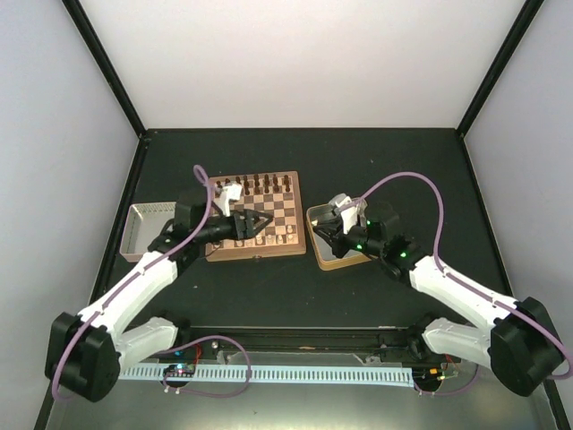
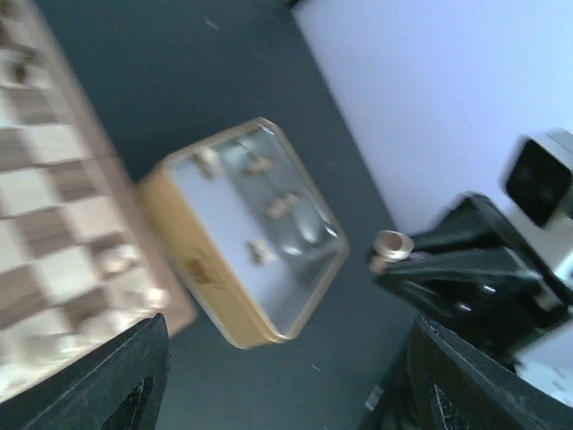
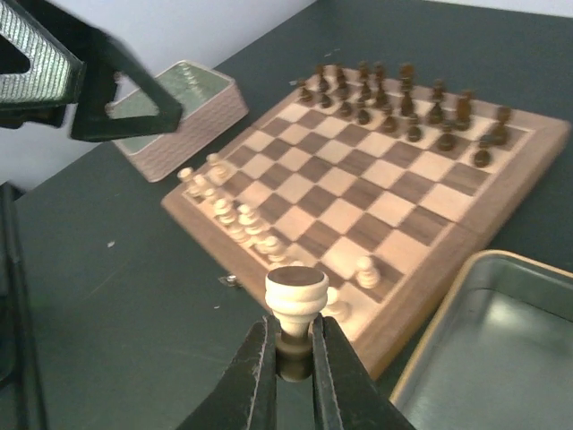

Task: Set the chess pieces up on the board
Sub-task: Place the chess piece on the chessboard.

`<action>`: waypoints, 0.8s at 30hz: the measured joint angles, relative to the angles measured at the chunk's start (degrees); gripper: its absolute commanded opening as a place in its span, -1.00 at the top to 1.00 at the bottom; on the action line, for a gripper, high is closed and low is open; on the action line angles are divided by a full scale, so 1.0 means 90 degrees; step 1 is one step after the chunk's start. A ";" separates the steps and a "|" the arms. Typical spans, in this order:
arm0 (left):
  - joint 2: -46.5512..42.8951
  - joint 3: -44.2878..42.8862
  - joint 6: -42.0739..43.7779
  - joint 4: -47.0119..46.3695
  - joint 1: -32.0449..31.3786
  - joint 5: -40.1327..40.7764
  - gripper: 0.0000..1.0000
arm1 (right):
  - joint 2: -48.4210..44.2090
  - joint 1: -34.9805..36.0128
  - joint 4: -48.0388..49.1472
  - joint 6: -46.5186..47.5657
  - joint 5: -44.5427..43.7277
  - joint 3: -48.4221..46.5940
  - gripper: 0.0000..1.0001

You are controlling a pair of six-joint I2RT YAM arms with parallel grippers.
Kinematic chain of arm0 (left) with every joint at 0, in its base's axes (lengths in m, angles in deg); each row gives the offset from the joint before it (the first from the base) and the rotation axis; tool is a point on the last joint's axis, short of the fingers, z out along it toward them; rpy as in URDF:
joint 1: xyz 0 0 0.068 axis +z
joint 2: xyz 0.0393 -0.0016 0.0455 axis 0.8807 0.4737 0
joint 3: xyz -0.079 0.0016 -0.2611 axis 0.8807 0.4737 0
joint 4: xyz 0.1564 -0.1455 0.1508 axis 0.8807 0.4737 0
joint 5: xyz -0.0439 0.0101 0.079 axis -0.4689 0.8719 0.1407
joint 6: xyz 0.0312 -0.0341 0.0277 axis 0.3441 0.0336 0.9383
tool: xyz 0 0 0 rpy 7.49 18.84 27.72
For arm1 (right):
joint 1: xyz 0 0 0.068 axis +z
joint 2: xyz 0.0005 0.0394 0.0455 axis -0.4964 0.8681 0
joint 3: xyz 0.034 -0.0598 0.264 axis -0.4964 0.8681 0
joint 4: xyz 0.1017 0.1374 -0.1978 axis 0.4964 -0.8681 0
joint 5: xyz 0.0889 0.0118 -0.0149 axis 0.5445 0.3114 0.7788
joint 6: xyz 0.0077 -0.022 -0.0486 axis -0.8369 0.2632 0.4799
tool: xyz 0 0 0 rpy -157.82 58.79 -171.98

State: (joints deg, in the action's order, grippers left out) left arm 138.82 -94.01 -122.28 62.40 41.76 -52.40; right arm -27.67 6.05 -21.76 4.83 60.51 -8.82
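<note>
Matte black table; checked wooden board | right hand pinching turned pale chess piece | left hand wide

One board, one gold-rimmed tin, one pinkish tin, one left arm, one right arm, many chessmen.

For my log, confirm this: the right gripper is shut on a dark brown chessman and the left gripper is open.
Not quite: the right wrist view shows the right gripper shut on a pale tan chessman, not a dark brown one. The left gripper is open.
</note>
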 measured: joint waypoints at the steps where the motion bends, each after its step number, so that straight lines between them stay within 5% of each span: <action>1: 0.0158 -0.0070 -0.0017 -0.0131 -0.0085 -0.0318 -0.50 | 0.0056 0.0000 -0.0012 0.0022 0.0175 -0.0034 0.85; 14: 0.1751 -0.1018 -0.0160 -0.0491 -0.1185 -0.2140 -0.23 | 0.0724 0.0338 -0.0330 0.0425 0.1467 -0.0641 0.85; 24: 0.2482 -0.1144 -0.0304 -0.0427 -0.1212 -0.2154 0.37 | 0.0780 0.0389 -0.0534 0.0549 0.1525 -0.0658 0.85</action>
State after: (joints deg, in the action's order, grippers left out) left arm 161.15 -104.30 -125.01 58.56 30.86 -71.79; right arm -20.65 9.55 -26.57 9.77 74.24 -14.75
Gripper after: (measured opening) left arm 0.387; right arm 0.091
